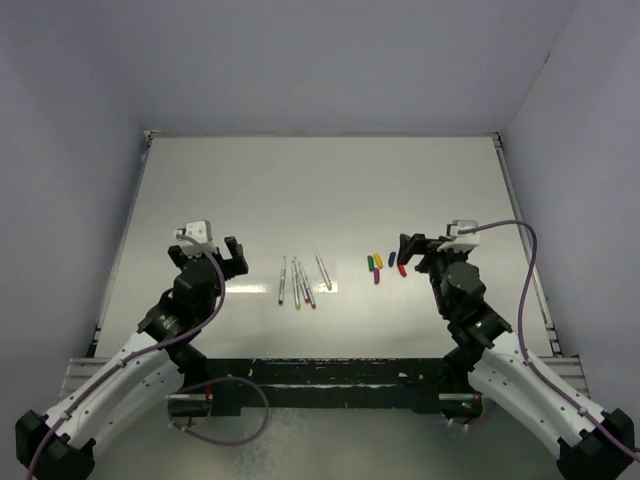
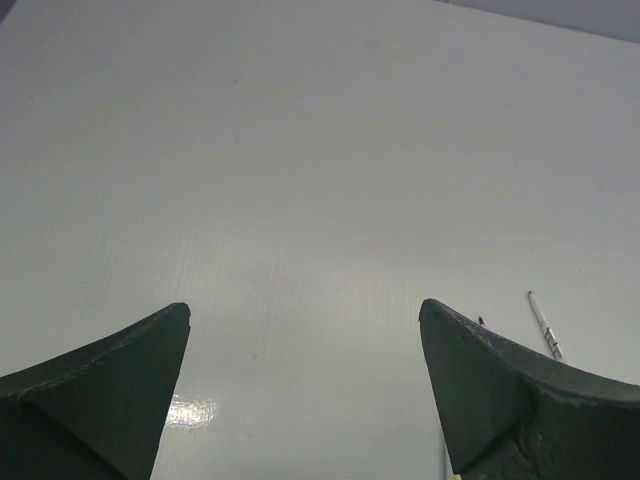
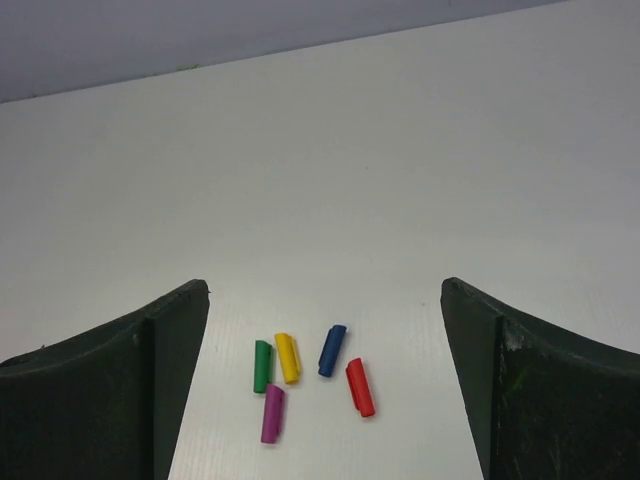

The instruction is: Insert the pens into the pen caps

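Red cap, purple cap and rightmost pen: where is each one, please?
red cap (image 3: 360, 387), right wrist view, its middle.
purple cap (image 3: 272, 413), right wrist view, its middle.
rightmost pen (image 1: 322, 269), top external view, mid-shaft.

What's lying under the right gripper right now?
Below the right gripper, between its open fingers, five pen caps lie on the table: green, yellow, blue, red, purple. The fingers cover the table directly beneath them.

The left gripper (image 2: 305, 307) hangs with its dark fingers spread wide above a smooth white table (image 2: 300, 150); one slender whitish pen (image 2: 545, 326) lies at right.
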Controlling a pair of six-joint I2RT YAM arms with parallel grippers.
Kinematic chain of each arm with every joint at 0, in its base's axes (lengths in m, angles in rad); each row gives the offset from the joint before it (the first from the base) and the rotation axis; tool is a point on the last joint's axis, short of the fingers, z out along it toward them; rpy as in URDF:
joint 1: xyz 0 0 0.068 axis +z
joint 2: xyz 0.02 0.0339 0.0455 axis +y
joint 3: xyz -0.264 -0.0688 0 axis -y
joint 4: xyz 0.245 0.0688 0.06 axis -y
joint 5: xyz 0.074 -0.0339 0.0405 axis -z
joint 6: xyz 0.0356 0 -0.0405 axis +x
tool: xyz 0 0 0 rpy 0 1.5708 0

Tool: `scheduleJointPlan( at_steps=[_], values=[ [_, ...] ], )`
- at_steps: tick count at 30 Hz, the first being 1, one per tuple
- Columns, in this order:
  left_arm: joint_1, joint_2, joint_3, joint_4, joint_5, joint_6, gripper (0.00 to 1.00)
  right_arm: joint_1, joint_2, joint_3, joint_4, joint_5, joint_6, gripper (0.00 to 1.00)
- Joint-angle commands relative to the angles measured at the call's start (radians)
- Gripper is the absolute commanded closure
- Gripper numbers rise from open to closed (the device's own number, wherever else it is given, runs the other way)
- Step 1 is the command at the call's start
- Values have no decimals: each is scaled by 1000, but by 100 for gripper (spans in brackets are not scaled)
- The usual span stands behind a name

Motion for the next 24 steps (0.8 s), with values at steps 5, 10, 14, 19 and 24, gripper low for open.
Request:
scheduleJointPlan(
  at_steps=[5, 10, 14, 19, 24],
  values=[
    [-2, -17, 21, 39, 20, -5, 1, -2, -5, 8, 31, 30, -26, 0],
    [-3, 41, 44, 28, 19, -31, 1, -2, -11, 3, 0, 55, 14, 0],
    [-2, 84, 75, -16, -5, -86, 1, -2, -31, -1, -6, 102, 61, 0],
    [-2, 95, 61, -4, 6, -115, 1, -3, -74, -29, 18, 161, 82, 0],
    [-3, 97, 79, -16, 56, -103, 1, -3, -111, -50, 35, 208, 96, 0]
  ],
)
